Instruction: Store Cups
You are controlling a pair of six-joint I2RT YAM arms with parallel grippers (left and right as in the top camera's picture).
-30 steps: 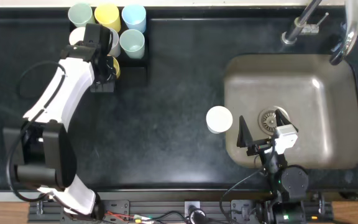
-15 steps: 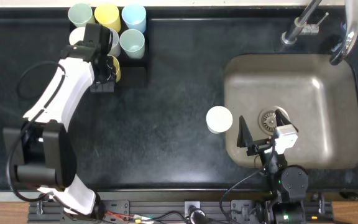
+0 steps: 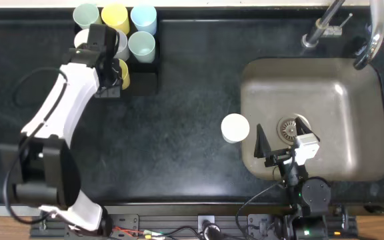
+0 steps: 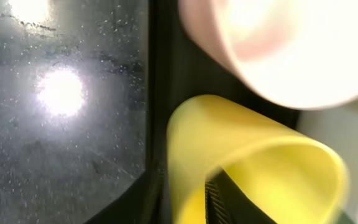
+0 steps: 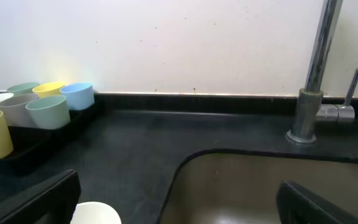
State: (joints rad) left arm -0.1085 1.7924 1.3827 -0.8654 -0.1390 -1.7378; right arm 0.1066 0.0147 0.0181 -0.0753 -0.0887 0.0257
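My left gripper point(image 3: 112, 75) is at the black cup rack point(image 3: 145, 79) at the counter's back left, opening at the wall of a yellow cup point(image 3: 123, 73) that stands at the rack's front row. In the left wrist view the yellow cup point(image 4: 247, 168) looks oval, with one finger inside it and one outside; a pale cup point(image 4: 278, 50) stands right behind it. A white cup point(image 3: 235, 128) stands alone on the counter beside the sink. My right gripper point(image 3: 267, 152) is open at the sink's near left corner, close to the white cup point(image 5: 95, 213).
The rack holds several cups: green point(image 3: 85, 13), yellow point(image 3: 115, 15), blue point(image 3: 143, 17), teal point(image 3: 141, 45) and a grey one point(image 3: 120, 41). A steel sink point(image 3: 352, 87) takes the right side, with a faucet point(image 5: 316, 74) behind it. Dark counter lies between rack and sink.
The left arm's elbow has swung a little to the left, and its gripper at the yellow cup barely shifted. The right arm and white cup are unmoved.
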